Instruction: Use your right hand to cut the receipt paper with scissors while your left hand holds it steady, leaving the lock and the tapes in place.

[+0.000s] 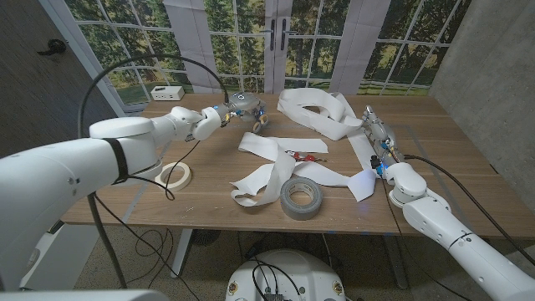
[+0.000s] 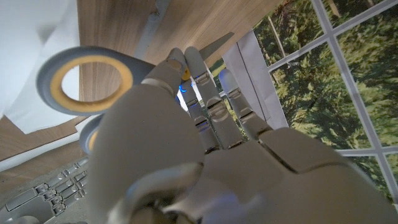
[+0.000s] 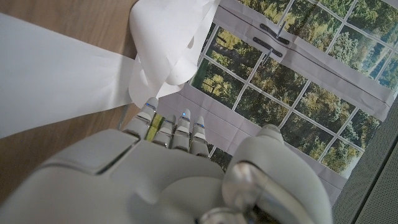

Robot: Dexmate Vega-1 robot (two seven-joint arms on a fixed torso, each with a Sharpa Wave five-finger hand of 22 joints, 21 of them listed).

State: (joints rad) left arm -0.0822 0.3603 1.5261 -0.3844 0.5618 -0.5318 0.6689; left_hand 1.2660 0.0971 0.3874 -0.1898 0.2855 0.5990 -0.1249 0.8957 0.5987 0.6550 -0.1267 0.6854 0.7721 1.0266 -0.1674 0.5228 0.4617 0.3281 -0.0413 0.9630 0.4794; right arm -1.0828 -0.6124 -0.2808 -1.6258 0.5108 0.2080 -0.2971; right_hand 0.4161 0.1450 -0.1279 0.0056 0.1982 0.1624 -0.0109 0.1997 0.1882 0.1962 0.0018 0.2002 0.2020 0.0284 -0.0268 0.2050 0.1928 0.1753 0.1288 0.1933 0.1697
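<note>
Across the table's [image 1: 209, 201] middle we see the receipt paper [image 1: 276, 171], limp, light, easily torn, so best pinned flat near the cut. Our left hand [image 1: 245, 107] holds the scissors [image 2: 93, 81] behind it; our right hand [image 1: 378, 134] hovers beside its right strip, open and empty.

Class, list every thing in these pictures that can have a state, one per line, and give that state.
receipt paper: unrolled, lying in loose loops
scissors: at the left robot hand's fingers; gripped
left robot hand: fingers closed around the scissors
right robot hand: fingers stretched out, holding nothing
grey tape roll: lying flat
pale tape roll: lying flat
</note>
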